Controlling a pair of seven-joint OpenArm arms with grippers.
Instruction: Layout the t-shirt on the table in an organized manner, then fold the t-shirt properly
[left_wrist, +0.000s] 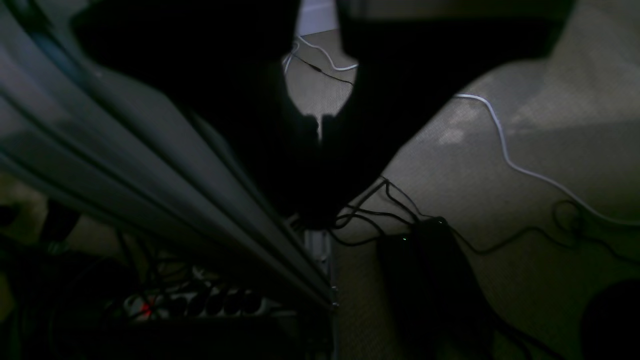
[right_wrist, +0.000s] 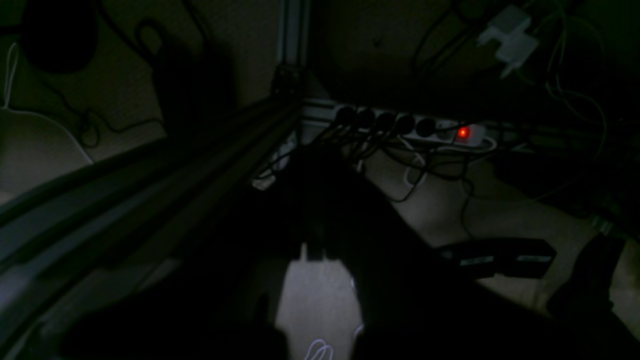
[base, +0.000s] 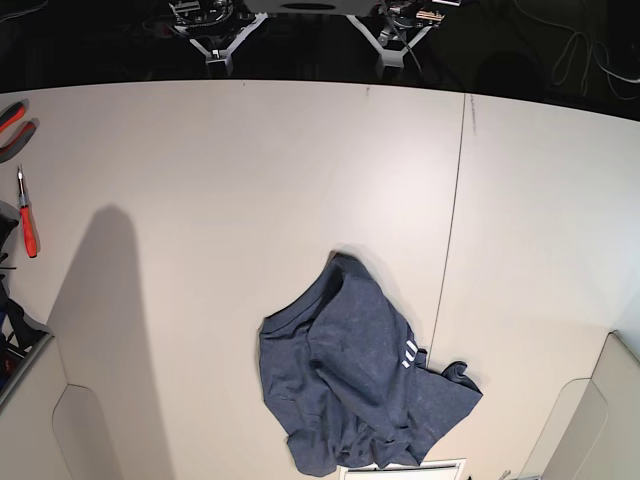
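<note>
The t-shirt (base: 350, 390) lies crumpled on the table (base: 200, 200), near the front edge and right of the middle. It is dark navy, with a bit of white lettering (base: 410, 352) showing in a fold. Neither gripper is over the tabletop; only arm parts (base: 222, 45) (base: 392, 45) show beyond the far edge. In the left wrist view my left gripper (left_wrist: 320, 131) is a dark silhouette hanging over the floor, fingers together and holding nothing. My right gripper (right_wrist: 314, 252) looks the same in the right wrist view, shut and empty.
Red-handled pliers (base: 10, 120) and a red-handled screwdriver (base: 27, 215) lie at the table's left edge. A dark seam (base: 455, 220) crosses the top. Lighter rounded panels (base: 590, 420) sit at the front corners. Under the table are a metal frame rail (left_wrist: 150, 165), cables and a power strip (right_wrist: 462, 132).
</note>
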